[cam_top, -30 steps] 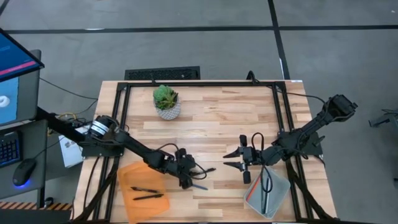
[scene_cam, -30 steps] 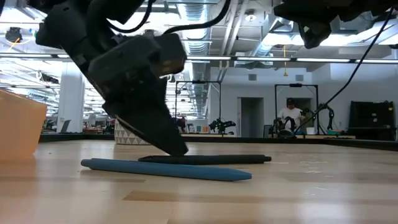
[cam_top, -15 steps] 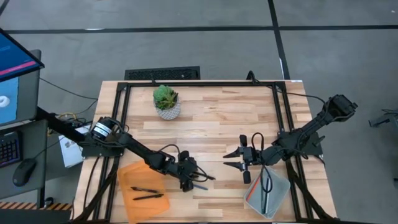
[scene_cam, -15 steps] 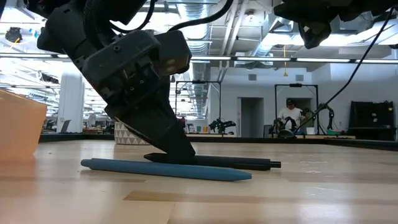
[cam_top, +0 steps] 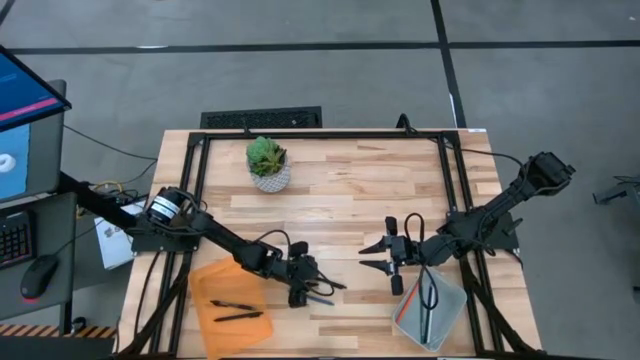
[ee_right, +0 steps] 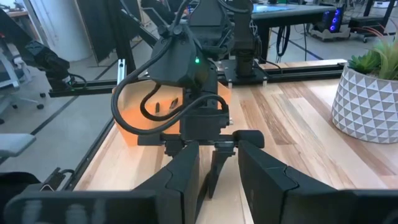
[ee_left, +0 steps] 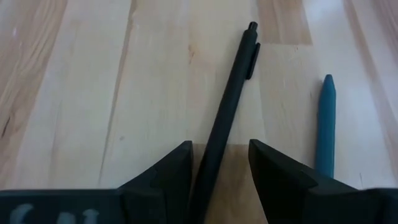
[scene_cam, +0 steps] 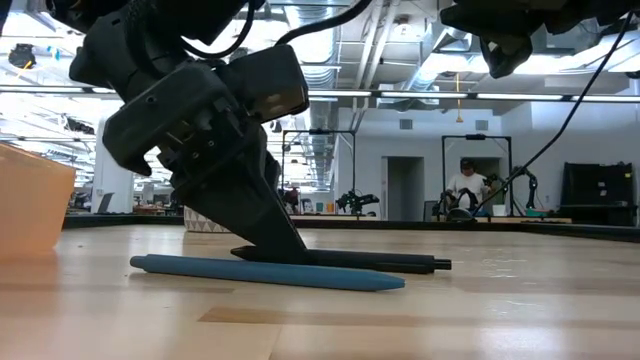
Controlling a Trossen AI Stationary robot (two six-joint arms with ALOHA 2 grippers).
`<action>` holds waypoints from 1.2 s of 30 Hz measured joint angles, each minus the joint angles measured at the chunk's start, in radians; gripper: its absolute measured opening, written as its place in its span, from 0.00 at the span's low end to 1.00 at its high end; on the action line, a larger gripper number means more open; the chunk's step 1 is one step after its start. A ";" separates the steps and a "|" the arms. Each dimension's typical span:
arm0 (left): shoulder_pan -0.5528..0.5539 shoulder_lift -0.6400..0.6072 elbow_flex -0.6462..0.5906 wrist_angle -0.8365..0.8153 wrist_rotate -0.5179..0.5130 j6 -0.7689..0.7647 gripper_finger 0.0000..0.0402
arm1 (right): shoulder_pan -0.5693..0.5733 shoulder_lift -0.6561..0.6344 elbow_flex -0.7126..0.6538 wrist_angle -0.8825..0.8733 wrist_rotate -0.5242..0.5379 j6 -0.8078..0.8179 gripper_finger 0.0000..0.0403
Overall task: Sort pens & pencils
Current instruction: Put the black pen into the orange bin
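1. My left gripper (ee_left: 219, 163) is down at the table (cam_top: 340, 200) with its fingers spread open on either side of a black pen (ee_left: 227, 118); nothing is gripped yet. The pen lies flat on the wood near the front edge, just right of the orange tray (cam_top: 205, 290).
2. Risk: the pen runs at a slant between my fingers, not square to them. If I close as I stand, one finger may meet it first and roll or swivel it out of the gap.
3. Risk: a blue pen (ee_left: 325, 127) lies just beside the black one. A sideways shove from my outer finger could knock it along the table, or I could pinch both.
4. Risk: my fingertips are at the wood. Pressing lower could jam them before they close.
5. My right gripper (cam_top: 392, 262) waits above the table beside the clear tray (cam_top: 452, 300), fingers apart and empty.
6. Count, as far as I can see: two dark pens (cam_top: 236, 310) in the orange tray; two loose pens on the table, one black and one blue; the clear tray holds an orange stick and a dark one, though I cannot count its contents surely; one potted plant (cam_top: 267, 163) at the back.
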State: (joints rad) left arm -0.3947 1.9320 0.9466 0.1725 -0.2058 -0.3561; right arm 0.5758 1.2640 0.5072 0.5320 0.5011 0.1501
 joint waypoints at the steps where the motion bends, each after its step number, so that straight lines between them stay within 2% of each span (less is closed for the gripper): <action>1: 0.002 0.000 -0.001 0.000 0.000 0.013 0.38 | 0.000 0.000 0.000 0.000 0.000 0.000 0.33; 17: 0.037 0.002 -0.098 0.237 0.005 0.173 0.38 | 0.000 0.000 0.000 0.000 0.000 0.000 0.33; 22: 0.041 0.047 -0.117 0.329 0.063 0.162 0.38 | 0.000 0.000 0.000 0.000 0.000 0.000 0.33; 27: 0.052 0.135 -0.096 0.420 0.075 0.196 0.38 | 0.000 0.000 0.000 0.003 0.000 0.000 0.33; 33: 0.083 0.159 -0.096 0.488 0.195 0.215 0.38 | 0.000 0.000 0.000 0.001 0.000 0.000 0.33; 36: 0.092 0.160 -0.095 0.484 0.224 0.222 0.38 | 0.000 0.000 0.000 0.000 0.000 0.000 0.33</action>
State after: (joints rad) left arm -0.3030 2.0918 0.8513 0.6567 0.0179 -0.1345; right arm 0.5758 1.2640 0.5072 0.5323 0.5011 0.1501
